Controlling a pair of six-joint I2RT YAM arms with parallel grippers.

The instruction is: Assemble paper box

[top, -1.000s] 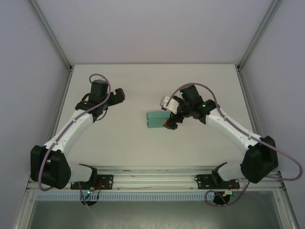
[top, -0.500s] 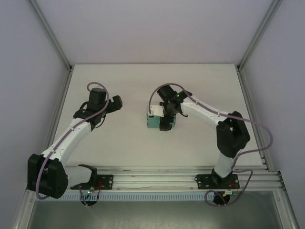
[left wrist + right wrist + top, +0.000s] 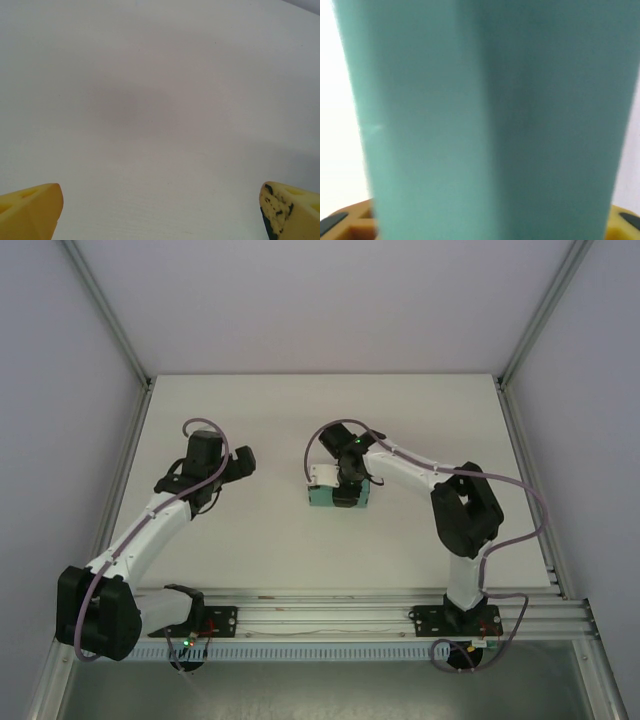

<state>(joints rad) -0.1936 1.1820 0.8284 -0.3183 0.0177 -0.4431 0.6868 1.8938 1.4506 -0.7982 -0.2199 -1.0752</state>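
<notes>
1. An off-white table [image 3: 300, 410] fills the middle of the overhead view, matte and evenly lit.
2. A plain pale grey back wall [image 3: 330, 300] stands behind its far edge, with a matching left wall [image 3: 50, 390] and right wall [image 3: 600, 390].
3. A left aluminium post [image 3: 105, 310] and a right aluminium post [image 3: 545, 305] run from the table's far corners toward the top corners of the view.
4. An aluminium rail [image 3: 330, 612] lines the near edge, with a slotted white strip [image 3: 330, 650] just below it.
5. Nearest the camera lies a dull grey-green surface [image 3: 330, 690].
6. Seen close in the left wrist view, the table bears one faint, soft shadow [image 3: 135, 107].

A pale white table [image 3: 300, 410]. One small teal-green paper box [image 3: 320, 498] lies near its centre, a touch toward four o'clock.
</notes>
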